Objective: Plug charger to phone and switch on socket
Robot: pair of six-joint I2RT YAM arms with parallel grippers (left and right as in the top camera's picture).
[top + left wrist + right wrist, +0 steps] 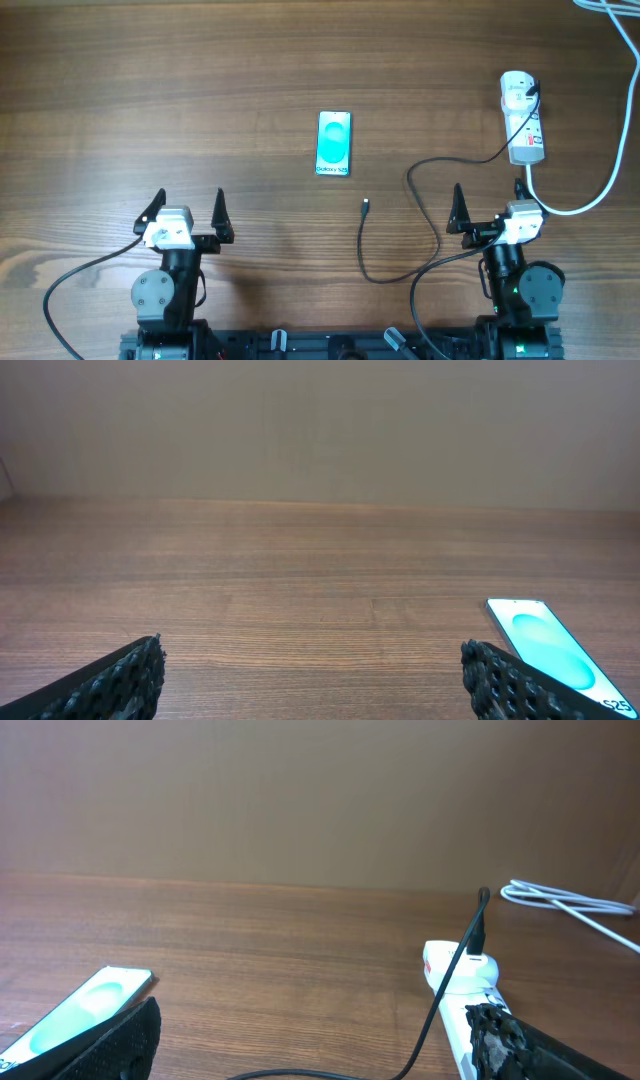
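The phone (334,144) lies flat mid-table, cyan screen up; it also shows in the left wrist view (550,647) and the right wrist view (80,1010). The charger, a thin black cable (425,215), runs from the socket (523,118) and loops to its loose connector tip (366,206), which lies below and right of the phone. The socket is a white power strip at the right (462,982) with the cable's plug in it. My left gripper (186,212) is open and empty, left of the phone. My right gripper (488,204) is open and empty, below the socket.
A thick white lead (610,150) runs from the socket's near end, curving up the right side to the far right corner. Black base cables (70,290) lie near both arm bases at the front edge.
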